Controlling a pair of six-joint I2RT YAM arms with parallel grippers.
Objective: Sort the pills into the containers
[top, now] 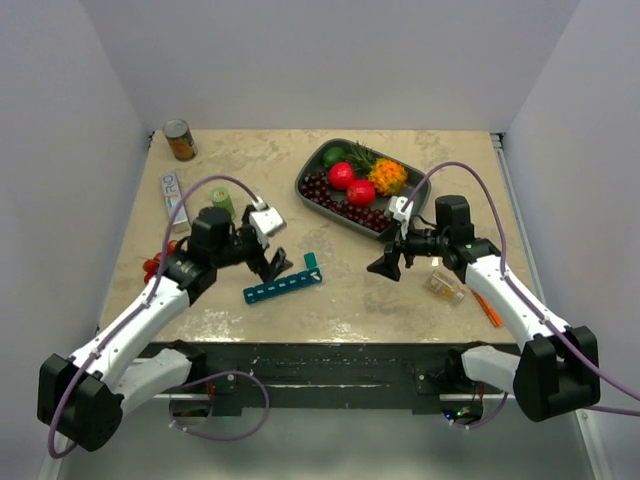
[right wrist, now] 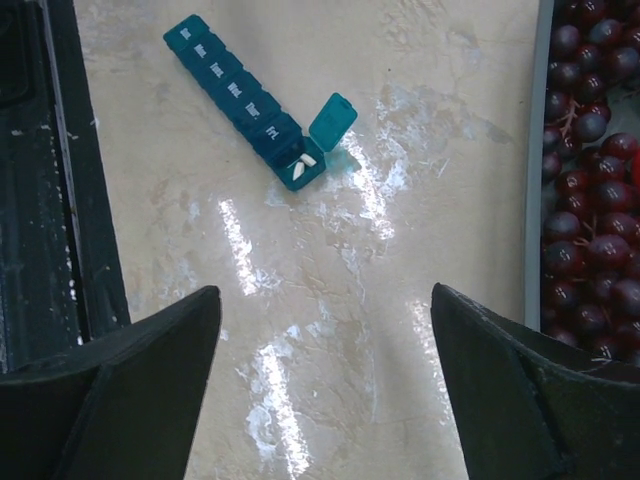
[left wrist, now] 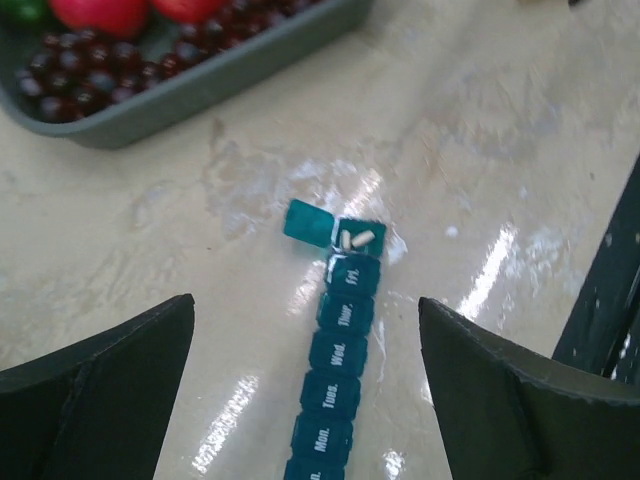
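The teal pill organizer strip [top: 283, 285] lies on the table between the arms. Its end compartment stands open with the lid [top: 311, 261] flipped up. In the left wrist view the strip [left wrist: 338, 370] runs up from the bottom edge, and two white pills [left wrist: 355, 239] lie in the open end compartment. The right wrist view shows the strip [right wrist: 235, 90] and the same pills [right wrist: 302, 166]. My left gripper [top: 276, 266] is open and empty, hovering well above the table near the strip. My right gripper [top: 386, 265] is open and empty, to the right of the strip.
A dark grey tray [top: 318, 165] of grapes and fruit sits at the back right. A clear pill bottle [top: 444, 286] and an orange stick [top: 487, 308] lie under my right arm. A can [top: 180, 140], a green bottle [top: 221, 199], a flat box [top: 175, 199] and red items [top: 153, 266] are at the left.
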